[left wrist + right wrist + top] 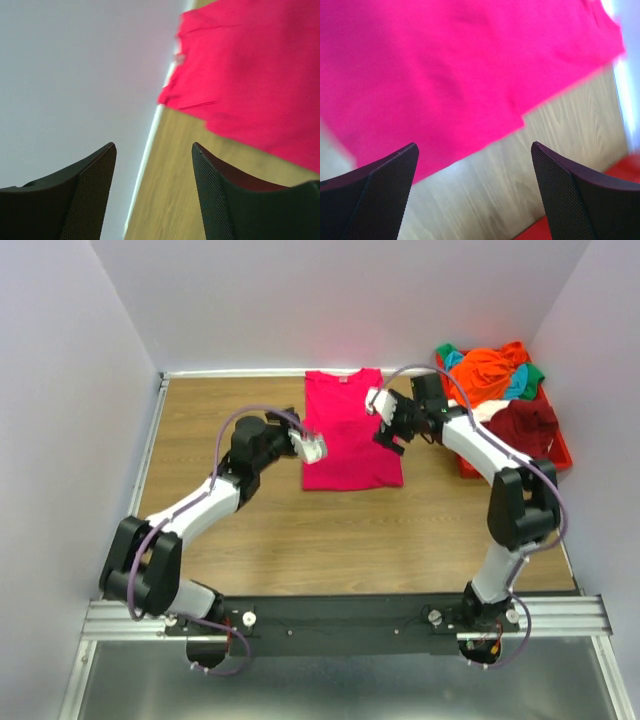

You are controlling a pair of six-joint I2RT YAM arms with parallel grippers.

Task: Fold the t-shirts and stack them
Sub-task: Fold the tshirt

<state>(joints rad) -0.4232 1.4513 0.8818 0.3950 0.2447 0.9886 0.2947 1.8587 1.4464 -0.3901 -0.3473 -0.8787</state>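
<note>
magenta t-shirt (348,440) lies free below left fingers (85,195) and right fingers (375,195).

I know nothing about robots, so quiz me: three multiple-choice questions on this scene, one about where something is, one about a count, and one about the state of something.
1. Where is the pink shirt?
A. In the red bin
B. Flat on the table
C. Hanging from a gripper

2. How many shirts lie out on the table?
A. One
B. Two
C. Three

3. How are the two grippers?
A. Both open and empty
B. Both shut on cloth
C. One open, one shut

Answers:
1 B: the pink shirt lies spread on the table, outside the red bin.
2 A: the other shirts are all heaped in the bin.
3 A: the left gripper and right gripper show spread fingers with nothing between them.
</note>
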